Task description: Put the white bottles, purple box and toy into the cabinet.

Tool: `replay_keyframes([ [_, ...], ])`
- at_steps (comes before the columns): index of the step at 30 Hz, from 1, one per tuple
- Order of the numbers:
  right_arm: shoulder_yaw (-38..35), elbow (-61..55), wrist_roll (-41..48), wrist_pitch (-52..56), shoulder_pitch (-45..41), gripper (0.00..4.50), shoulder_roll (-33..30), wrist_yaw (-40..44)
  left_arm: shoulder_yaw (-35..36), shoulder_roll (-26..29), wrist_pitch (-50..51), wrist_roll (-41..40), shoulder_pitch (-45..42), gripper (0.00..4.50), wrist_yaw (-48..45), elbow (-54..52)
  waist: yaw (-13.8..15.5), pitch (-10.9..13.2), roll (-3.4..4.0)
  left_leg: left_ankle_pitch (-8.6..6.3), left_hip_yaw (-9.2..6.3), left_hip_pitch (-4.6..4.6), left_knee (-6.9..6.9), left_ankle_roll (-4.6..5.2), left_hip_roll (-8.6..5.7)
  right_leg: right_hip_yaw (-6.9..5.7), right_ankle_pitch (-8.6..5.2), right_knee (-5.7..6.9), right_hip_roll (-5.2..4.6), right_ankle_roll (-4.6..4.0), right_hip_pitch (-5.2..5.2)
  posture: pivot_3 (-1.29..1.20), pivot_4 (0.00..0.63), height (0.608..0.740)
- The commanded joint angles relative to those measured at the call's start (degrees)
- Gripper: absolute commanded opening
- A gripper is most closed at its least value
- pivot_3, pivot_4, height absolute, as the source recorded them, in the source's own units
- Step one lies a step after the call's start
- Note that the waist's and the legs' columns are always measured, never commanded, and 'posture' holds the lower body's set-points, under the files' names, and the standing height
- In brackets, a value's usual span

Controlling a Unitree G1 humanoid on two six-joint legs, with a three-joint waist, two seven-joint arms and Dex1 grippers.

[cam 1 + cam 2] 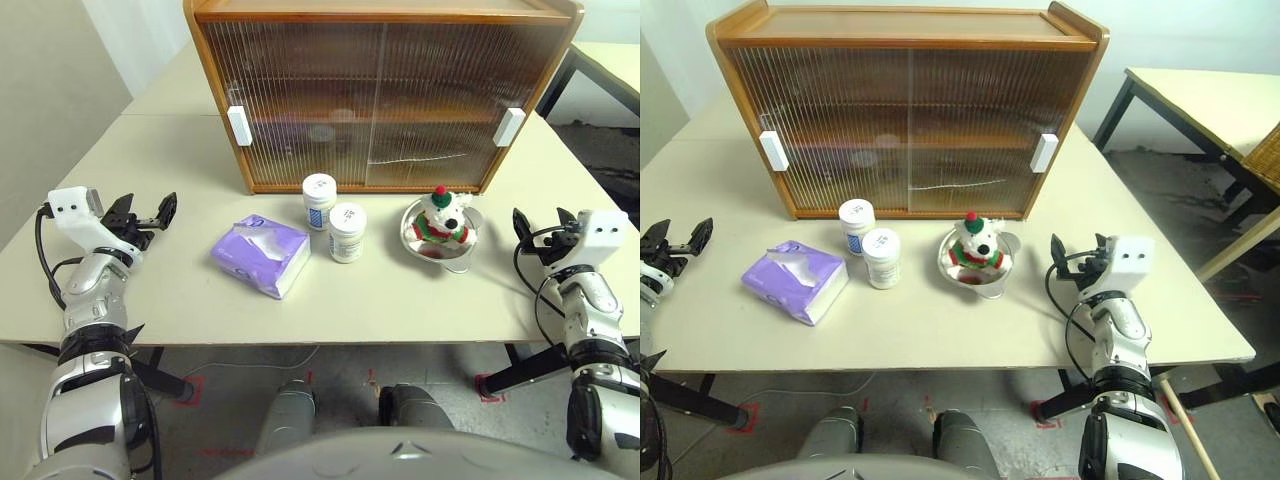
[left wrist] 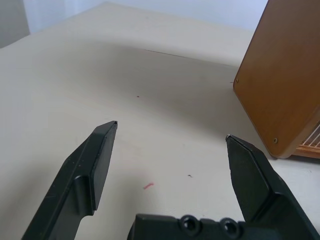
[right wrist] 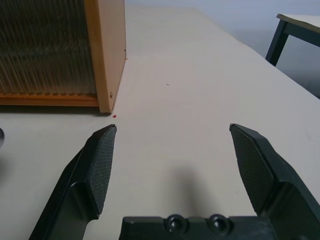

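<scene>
We are holding our left end effector [image 1: 147, 214] and right end effector [image 1: 542, 228] released and empty over the beige worktop [image 1: 180, 300]; two squat white plastic bottles [image 1: 333, 215], the soft lavender tissue box [image 1: 262, 255] and the plush white bear toy [image 1: 441, 220] in a steel bowl [image 1: 455, 256] are sitting before the closed wooden cabinet [image 1: 380, 95]

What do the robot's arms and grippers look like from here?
Both arms are silver-grey jointed shells with black bands. Each wrist ends in a white boxy housing, with a black cable looping from it along the forearm. The left gripper and right gripper each have two black tapered fingers with finely textured inner pads, bolted to a black base.
</scene>
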Motion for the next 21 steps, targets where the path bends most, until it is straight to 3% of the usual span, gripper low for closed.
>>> replay_keyframes([
  [1, -0.2, -0.2, 0.0, -1.2, 0.1, 4.5, 0.2, -0.6, -0.1, -0.2, -0.3, 0.5, 0.4, 4.48, -0.2, 0.4, -0.1, 0.0, 0.0, 0.0, 0.0, 0.0, -0.04, 0.0, 0.0, -0.01, -0.01, 0.0, 0.01, -0.01, -0.01, 0.12, 0.07, 0.74],
  [6, -0.4, -1.4, 0.5, -2.9, 0.4, 4.5, 0.6, -1.1, -0.8, -0.3, 0.3, 0.8, -0.8, 4.48, -0.2, -0.2, -0.1, 0.0, 0.0, 0.0, 0.01, -0.01, -0.06, 0.0, 0.0, -0.01, -0.04, -0.01, 0.03, -0.03, -0.03, 0.12, 0.068, 0.74],
  [11, -0.3, -11.4, 4.4, -0.3, -0.1, 4.5, 1.0, 2.5, -0.7, 0.6, 1.4, 0.5, -0.7, 4.48, -0.4, -2.2, -0.3, 0.0, 0.01, 0.01, 0.03, -0.02, -0.07, 0.02, -0.01, -0.05, -0.04, 0.0, 0.09, -0.03, -0.04, 0.13, 0.066, 0.74],
  [17, 5.6, -32.0, 8.8, 12.0, 4.2, 4.5, 0.5, 11.3, -0.2, 0.8, 3.1, -0.1, 0.8, 4.48, -0.2, -5.7, -0.4, 0.0, -0.09, 0.21, 0.15, -0.17, -0.06, 0.35, -0.04, -0.27, -0.06, -0.03, 0.56, -0.02, 0.06, 0.16, 0.068, 0.74],
  [21, 11.9, -45.7, 14.5, 25.3, 8.3, 4.5, -3.0, 21.7, 0.2, 1.6, 7.1, -1.9, 2.4, 4.48, -2.2, -11.3, -0.1, 0.0, -0.1, 0.31, 0.12, -0.18, -0.05, 0.45, -0.04, -0.25, -0.18, -0.03, 0.82, -0.16, 0.07, 0.18, 0.061, 0.74],
])
